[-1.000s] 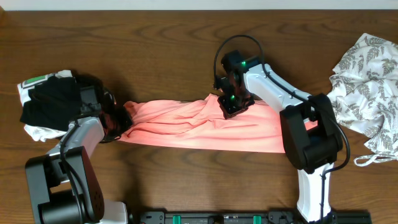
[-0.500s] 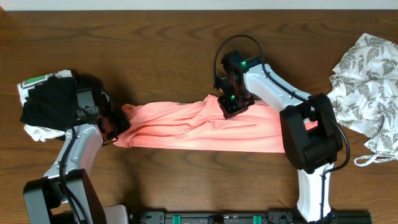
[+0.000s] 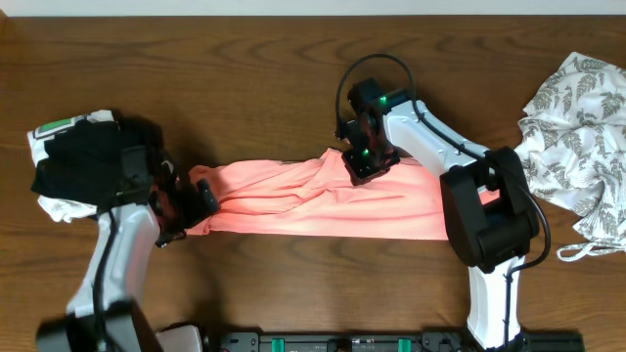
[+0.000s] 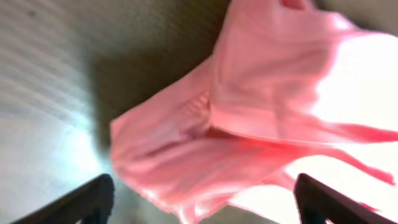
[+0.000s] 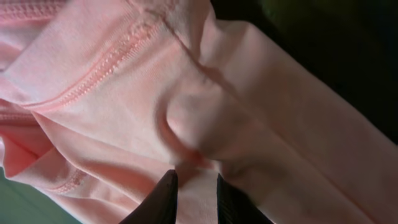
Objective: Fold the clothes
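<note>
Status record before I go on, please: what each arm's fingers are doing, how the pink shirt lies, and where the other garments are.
left gripper: open, spread wide at the shirt's left end, gripping nothing
right gripper: part open over the pink T-shirt, pinching nothing
pink T-shirt: bunched in a long strip across the table, not folded
black-and-white bundle: far left
leaf-print garment: crumpled at the right edge

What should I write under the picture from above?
Right gripper is part open over a pink T-shirt on the table; left gripper, open, at its end.
</note>
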Motion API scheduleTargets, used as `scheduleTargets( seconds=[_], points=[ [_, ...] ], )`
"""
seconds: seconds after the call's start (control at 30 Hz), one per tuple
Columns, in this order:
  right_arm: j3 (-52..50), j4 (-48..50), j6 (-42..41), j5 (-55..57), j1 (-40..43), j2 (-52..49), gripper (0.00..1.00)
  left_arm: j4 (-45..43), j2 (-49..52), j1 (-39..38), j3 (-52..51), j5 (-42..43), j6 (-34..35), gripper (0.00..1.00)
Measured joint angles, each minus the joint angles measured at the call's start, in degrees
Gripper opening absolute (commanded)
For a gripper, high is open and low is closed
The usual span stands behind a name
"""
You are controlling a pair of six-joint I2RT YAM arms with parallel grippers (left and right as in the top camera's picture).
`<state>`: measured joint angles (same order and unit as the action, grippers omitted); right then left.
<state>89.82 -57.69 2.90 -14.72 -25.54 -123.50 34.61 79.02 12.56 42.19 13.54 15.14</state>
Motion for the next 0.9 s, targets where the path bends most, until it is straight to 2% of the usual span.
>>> scheduleTargets(
  seconds=[0.13,0.27,0.33,0.9],
  points=[
    [0.0,0.4,0.0,0.0,0.0,0.0,0.22,3.5,-7.0,-0.2,0.0,-3.5,0.0,0.78],
    [0.0,0.5,0.0,0.0,0.0,0.0,0.21,5.6,-9.0,-0.8,0.0,-8.1,0.1,0.6],
    [0.0,0.5,0.0,0.0,0.0,0.0,0.21,5.5,-8.7,-1.5,0.0,-9.4,0.1,0.55],
    [0.0,0.6,0.0,0.0,0.0,0.0,0.22,5.4,4.8,-12.5,-0.4,-18.4,0.0,0.57]
  ],
)
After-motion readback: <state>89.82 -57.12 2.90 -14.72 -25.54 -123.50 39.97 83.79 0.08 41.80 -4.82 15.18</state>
